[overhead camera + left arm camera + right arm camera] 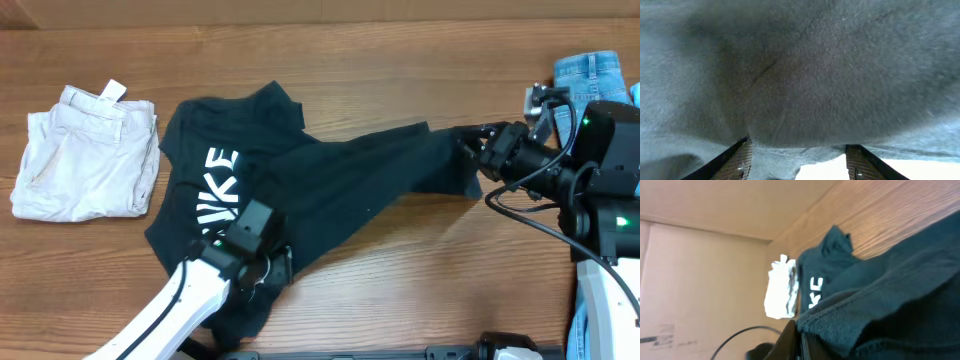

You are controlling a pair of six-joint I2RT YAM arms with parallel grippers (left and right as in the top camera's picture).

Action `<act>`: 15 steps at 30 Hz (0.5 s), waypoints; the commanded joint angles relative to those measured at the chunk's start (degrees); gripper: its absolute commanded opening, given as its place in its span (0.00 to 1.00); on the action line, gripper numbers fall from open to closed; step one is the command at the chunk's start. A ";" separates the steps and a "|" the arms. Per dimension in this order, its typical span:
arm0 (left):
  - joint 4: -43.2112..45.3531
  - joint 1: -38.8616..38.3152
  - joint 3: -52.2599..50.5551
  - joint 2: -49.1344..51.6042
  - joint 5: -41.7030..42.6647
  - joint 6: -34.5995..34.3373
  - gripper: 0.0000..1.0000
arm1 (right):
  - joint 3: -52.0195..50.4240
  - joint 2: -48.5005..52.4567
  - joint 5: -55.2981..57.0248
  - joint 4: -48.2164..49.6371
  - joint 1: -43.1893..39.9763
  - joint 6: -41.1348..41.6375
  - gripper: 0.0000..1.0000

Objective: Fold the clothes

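Overhead, right end effector [469, 147] pinching T-shirt [350, 180] edge, left end effector [797, 152] parted

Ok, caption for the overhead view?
Right gripper holds the dark T-shirt stretched across the table; left gripper open at its near edge.

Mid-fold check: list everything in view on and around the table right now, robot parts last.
dark navy soft T-shirt with white lettering: one, navy-black, table centre, crumpled, one edge pulled out to the right.
beige folded shorts with a white tag: one, beige, left end of the table, apart from the T-shirt.
light blue denim jeans: one, light blue, far right edge, partly hidden by the right arm.
wooden table: one, brown, under everything.
left end effector: one, on a white arm, fingers apart, at the T-shirt's near edge.
right end effector: one, black, shut on the T-shirt's stretched edge.
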 commanded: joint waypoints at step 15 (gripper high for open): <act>3.50 -8.96 -0.39 12.85 -4.85 -2.84 0.38 | 1.97 -0.42 -3.80 4.74 -0.07 3.74 0.04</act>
